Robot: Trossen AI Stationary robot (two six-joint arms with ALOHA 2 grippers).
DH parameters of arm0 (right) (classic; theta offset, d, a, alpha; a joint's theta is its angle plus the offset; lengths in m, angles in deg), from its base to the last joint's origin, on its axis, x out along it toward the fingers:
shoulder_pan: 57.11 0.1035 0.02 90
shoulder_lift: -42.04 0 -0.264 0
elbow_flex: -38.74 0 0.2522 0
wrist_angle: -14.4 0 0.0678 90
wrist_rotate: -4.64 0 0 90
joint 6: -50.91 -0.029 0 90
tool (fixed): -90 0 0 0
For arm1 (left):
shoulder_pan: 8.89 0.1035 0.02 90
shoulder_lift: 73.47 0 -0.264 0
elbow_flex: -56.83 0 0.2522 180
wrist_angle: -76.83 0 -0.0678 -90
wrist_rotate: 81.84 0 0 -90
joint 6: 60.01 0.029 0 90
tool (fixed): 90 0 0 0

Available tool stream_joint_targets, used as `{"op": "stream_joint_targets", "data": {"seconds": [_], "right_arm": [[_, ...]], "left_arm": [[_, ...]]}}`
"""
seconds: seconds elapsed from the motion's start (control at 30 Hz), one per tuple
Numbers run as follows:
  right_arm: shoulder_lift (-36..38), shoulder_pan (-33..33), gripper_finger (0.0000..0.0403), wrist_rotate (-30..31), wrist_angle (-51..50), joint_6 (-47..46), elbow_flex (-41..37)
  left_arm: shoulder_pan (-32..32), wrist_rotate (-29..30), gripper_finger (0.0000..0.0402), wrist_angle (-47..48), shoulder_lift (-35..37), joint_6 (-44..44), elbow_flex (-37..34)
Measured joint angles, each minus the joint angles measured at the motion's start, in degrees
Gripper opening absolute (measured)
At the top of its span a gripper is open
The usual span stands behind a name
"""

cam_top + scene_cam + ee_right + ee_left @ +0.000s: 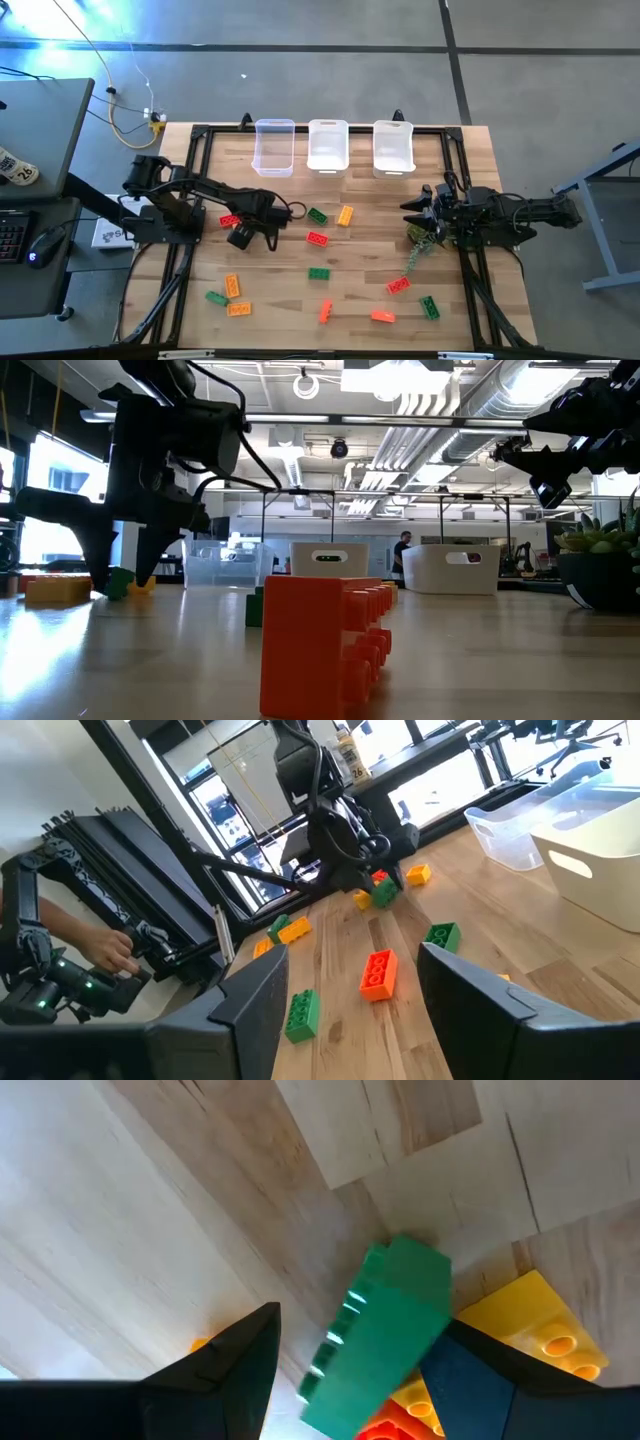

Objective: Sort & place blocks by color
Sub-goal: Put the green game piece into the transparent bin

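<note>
My left gripper (245,234) points down at the table's left middle, open, over a small cluster of blocks. A green block (385,1335) lies tilted between its fingers, beside a yellow block (535,1325) and a red one (385,1430). In the low view the green block (120,582) sits on the table between the two fingertips. Other green, yellow-orange and red blocks lie scattered, among them a red one (317,238) and a green one (319,272). My right gripper (350,1020) waits open and level at the table's right edge. My left gripper comes at the green block from above, with one finger on either side of it. The block's edge (440,1342) lies right against one finger (480,1380), but I cannot tell whether they touch. A gap shows at the other finger (235,1370).
Three bins stand in a row at the far edge: a clear one (274,147) and two white ones (327,145) (394,147). A small green plant (425,240) stands by the right arm. A person's hand (110,950) shows beyond the table's near side.
</note>
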State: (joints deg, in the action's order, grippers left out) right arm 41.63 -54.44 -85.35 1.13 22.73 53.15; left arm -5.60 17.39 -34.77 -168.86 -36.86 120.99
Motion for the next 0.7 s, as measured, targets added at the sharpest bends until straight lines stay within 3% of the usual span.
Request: {"op": "stream_joint_targets", "data": {"seconds": [0.27,0.6,0.7], "right_arm": [[0.00,0.00,0.0210,0.00,-0.01,-0.18,0.00],[0.00,-0.01,0.0210,0.00,0.00,-0.02,0.01],[0.00,0.00,0.0210,0.00,-0.01,-0.18,0.00]], "left_arm": [[0.00,-0.02,0.0196,-0.29,-0.77,-0.02,-0.02],[0.00,-1.55,0.0067,-0.14,-0.68,-0.56,0.01],[0.00,-2.61,0.0064,0.10,-0.66,-2.67,0.02]]}}
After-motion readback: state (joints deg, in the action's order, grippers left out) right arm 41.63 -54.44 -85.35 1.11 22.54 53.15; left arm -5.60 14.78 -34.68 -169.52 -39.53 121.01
